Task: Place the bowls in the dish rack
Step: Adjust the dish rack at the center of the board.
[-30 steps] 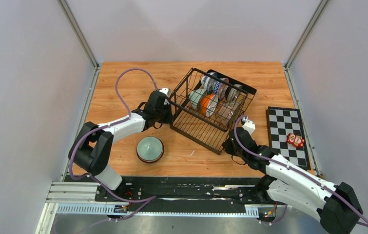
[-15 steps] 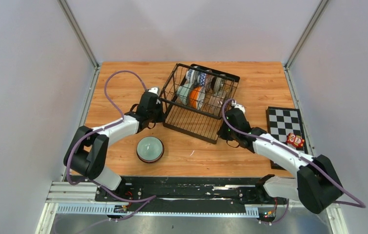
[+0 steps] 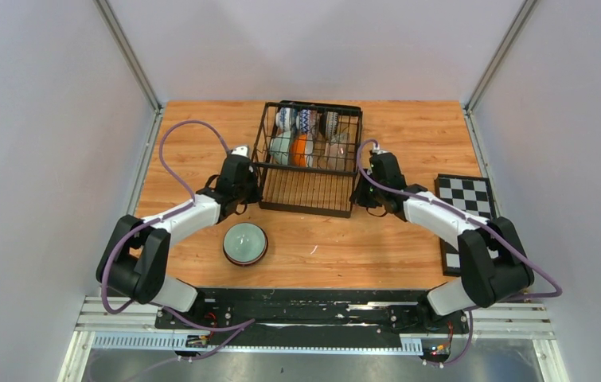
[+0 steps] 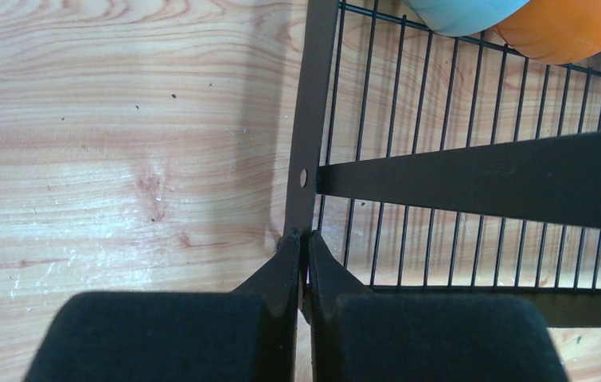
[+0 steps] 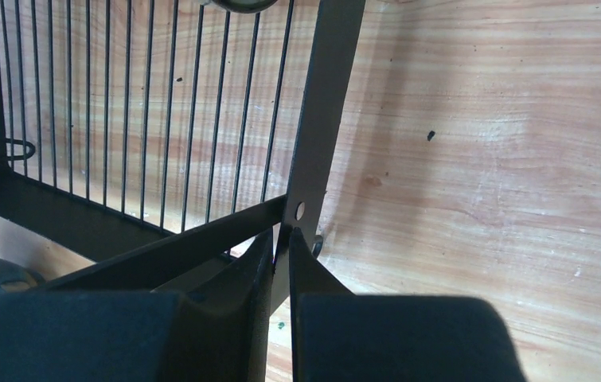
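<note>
— At both sides of the dish rack [image 3: 305,191], frame bars are pinched shut by left gripper [image 4: 303,248] and right gripper [image 5: 280,241].
— If pulled unevenly, the bowls [image 3: 301,147] racked inside could be toppled (one green bowl [image 3: 245,243] sits outside).

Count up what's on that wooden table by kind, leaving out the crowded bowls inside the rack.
black wire dish rack: 1
pale green round ceramic bowl, loose on the table: 1
black-and-white checkered board: 1
white robot arms, left arm and right arm: 2
Total: 5
</note>
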